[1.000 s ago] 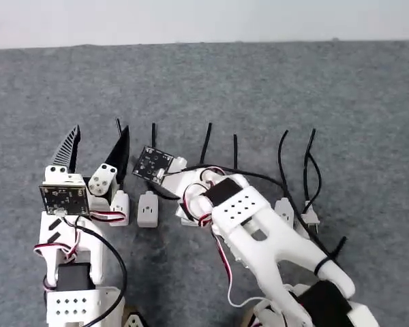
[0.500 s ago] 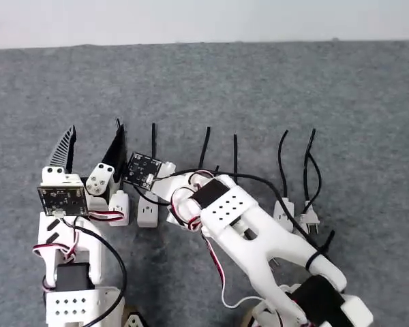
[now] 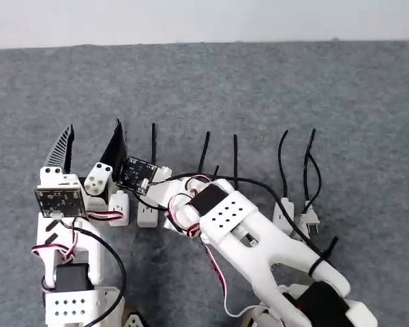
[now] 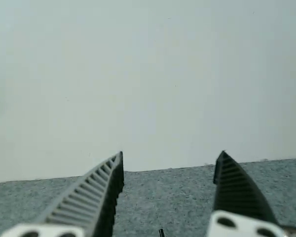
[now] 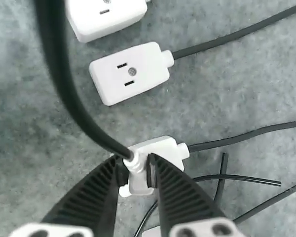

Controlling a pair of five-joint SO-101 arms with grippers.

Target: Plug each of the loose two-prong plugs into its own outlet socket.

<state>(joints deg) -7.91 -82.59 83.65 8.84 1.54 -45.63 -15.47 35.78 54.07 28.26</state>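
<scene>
As right hand (image 5: 136,167) pinches plug (image 5: 137,183), it stands w/ cord end up.

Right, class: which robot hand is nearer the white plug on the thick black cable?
Right. The right hand is shut on the plug, a finger each side. The left hand is open, apart from it, aimed at the wall.

At the left of the mat (image 3: 368,102) we find the left gripper (image 3: 93,136), with one socket (image 3: 120,206) just before it, nearer the arm bases, and a second socket (image 3: 148,214) just right of that. Further right, the right gripper (image 5: 136,165) holds a plug (image 5: 138,180) against a third socket (image 5: 160,149). At the far right we see a fourth socket (image 3: 283,214) just beside a loose plug (image 3: 310,221)
</scene>
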